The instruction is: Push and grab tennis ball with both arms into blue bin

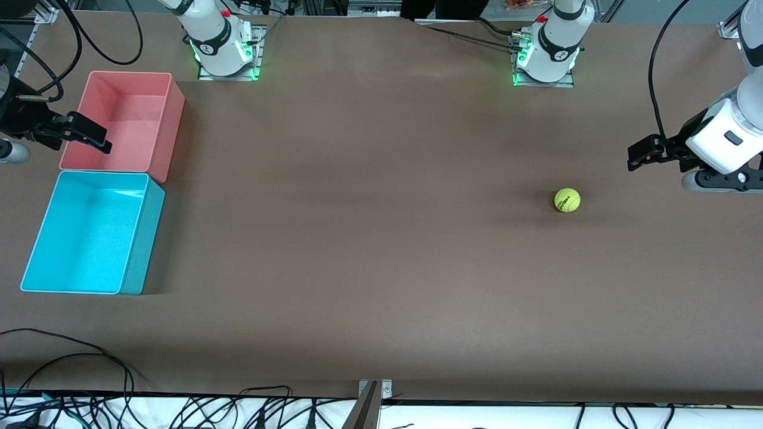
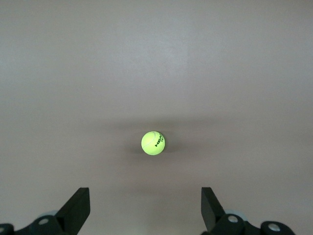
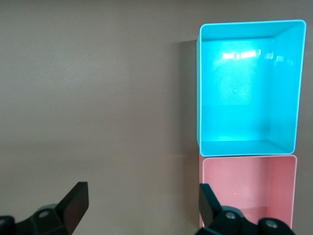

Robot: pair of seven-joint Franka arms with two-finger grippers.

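The tennis ball [image 1: 567, 199] lies on the brown table toward the left arm's end; in the left wrist view the tennis ball [image 2: 153, 143] is centred ahead of the jaws. My left gripper [image 1: 638, 156] is open and empty over the table, apart from the ball and toward the table's end; it also shows in the left wrist view [image 2: 145, 205]. The blue bin [image 1: 89, 232] stands empty at the right arm's end and also shows in the right wrist view [image 3: 247, 83]. My right gripper [image 1: 98, 138] is open and empty over the pink bin's rim; it also shows in the right wrist view [image 3: 142, 203].
A pink bin [image 1: 125, 119], empty, touches the blue bin and stands farther from the front camera; it also shows in the right wrist view [image 3: 244, 188]. The two arm bases [image 1: 223, 50] [image 1: 545, 56] stand at the table's back edge. Cables [image 1: 179, 408] hang along the front edge.
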